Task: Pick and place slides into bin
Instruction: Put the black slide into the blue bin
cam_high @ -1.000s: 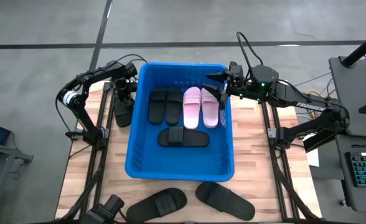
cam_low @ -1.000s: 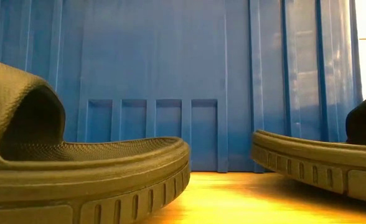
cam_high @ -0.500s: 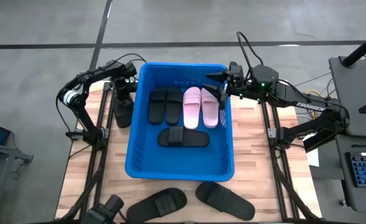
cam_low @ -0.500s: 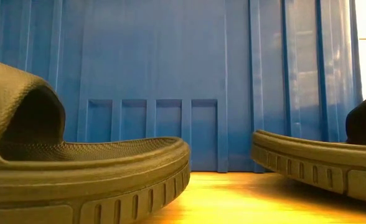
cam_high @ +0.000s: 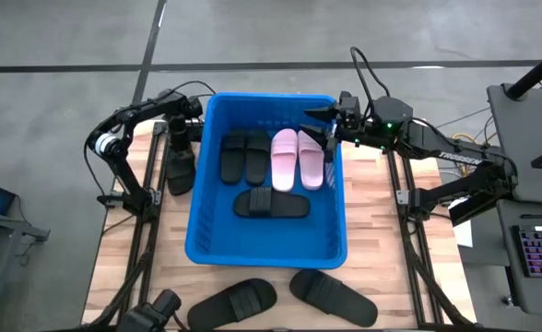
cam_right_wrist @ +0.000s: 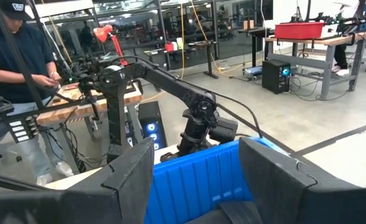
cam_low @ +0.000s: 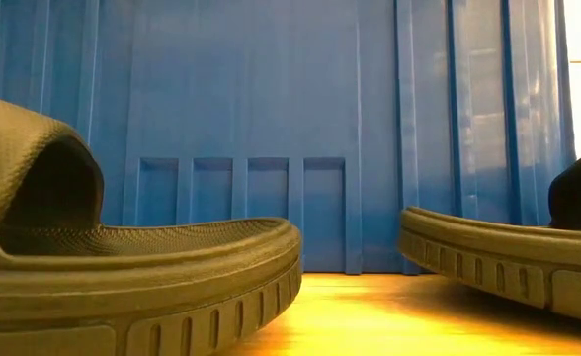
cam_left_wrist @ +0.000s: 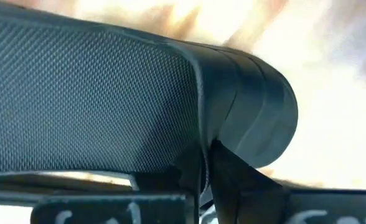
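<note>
The blue bin (cam_high: 206,242) stands mid-table and holds three black slides (cam_high: 243,157) and a pale pink pair (cam_high: 297,159). On the wood left of the bin lies another black slide (cam_high: 177,175), and my left gripper (cam_high: 181,140) is shut on its far end. The left wrist view is filled with that slide's textured surface (cam_left_wrist: 96,99) and ribbed strap (cam_left_wrist: 258,112). My right gripper (cam_high: 330,131) hangs open above the bin's far right corner, holding nothing. Two more black slides (cam_high: 234,302) (cam_high: 334,295) lie on their soles near the table's front edge. My left gripper pinches the black slide between its two fingers at the strap's edge (cam_left_wrist: 203,140), at the slide's far end. The fingers come from above, pointing down. The slide's near end (cam_high: 177,187) still lies on the table beside the bin's left wall.
The low view shows the two near slides (cam_low: 132,277) (cam_low: 508,262) in front of the bin's near wall (cam_low: 300,129). A person (cam_right_wrist: 15,56) stands at a workbench beyond the table. A keyboard (cam_high: 540,254) sits off to the right.
My left gripper has shut on the black slide left of the bin, staying over its far end. The right arm has kept still.
</note>
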Action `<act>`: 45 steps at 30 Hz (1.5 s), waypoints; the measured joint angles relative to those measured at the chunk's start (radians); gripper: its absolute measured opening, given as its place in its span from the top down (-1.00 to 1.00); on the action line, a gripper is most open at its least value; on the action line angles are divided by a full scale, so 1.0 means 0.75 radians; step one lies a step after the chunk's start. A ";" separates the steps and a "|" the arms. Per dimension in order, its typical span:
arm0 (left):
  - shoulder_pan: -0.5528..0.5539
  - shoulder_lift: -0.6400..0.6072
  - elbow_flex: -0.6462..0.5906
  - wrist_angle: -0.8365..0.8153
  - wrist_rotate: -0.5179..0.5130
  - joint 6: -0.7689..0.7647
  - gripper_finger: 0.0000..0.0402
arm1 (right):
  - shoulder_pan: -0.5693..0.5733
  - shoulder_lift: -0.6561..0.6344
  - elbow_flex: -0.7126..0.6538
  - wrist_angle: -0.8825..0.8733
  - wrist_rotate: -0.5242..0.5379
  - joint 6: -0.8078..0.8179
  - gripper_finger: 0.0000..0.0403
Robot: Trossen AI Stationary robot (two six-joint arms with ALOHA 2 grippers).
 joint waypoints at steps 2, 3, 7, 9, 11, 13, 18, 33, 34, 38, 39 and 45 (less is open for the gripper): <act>0.001 -0.014 0.004 0.008 -0.010 -0.032 0.99 | 0.000 0.000 0.000 0.000 0.000 0.000 -0.11; 0.001 -0.022 0.001 0.006 -0.011 -0.036 0.99 | 0.000 0.000 0.000 0.000 0.000 0.000 -0.11; 0.001 -0.048 -0.005 -0.006 -0.013 -0.037 1.00 | 0.000 0.000 0.000 0.000 0.000 0.000 -0.11; 0.001 -0.065 -0.005 -0.027 -0.021 -0.039 1.00 | 0.000 0.000 0.000 0.000 0.000 0.000 -0.11; 0.001 -0.084 -0.005 -0.034 -0.025 -0.040 1.00 | 0.000 0.000 0.000 0.000 0.000 0.000 -0.11; 0.001 -0.102 -0.004 -0.053 -0.025 -0.048 1.00 | 0.000 0.000 0.000 0.000 0.000 0.000 -0.11; 0.001 -0.159 0.001 -0.085 -0.027 -0.080 1.00 | 0.000 0.000 0.000 -0.001 0.000 -0.002 -0.11; -0.010 -0.383 0.022 -0.112 -0.047 -0.156 1.00 | 0.000 0.000 0.000 -0.001 0.000 -0.009 -0.11; -0.011 -0.397 0.022 -0.112 -0.047 -0.156 1.00 | 0.000 0.000 0.000 -0.001 0.000 -0.009 -0.11; -0.020 -0.460 0.022 -0.113 -0.044 -0.156 1.00 | 0.000 0.000 0.000 -0.001 0.000 -0.003 -0.11; -0.020 -0.475 0.023 -0.113 -0.039 -0.157 1.00 | 0.000 0.000 0.000 -0.001 0.000 -0.003 -0.11; -0.021 -0.536 0.045 -0.113 -0.019 -0.178 1.00 | 0.000 0.000 0.000 -0.001 0.000 0.000 -0.11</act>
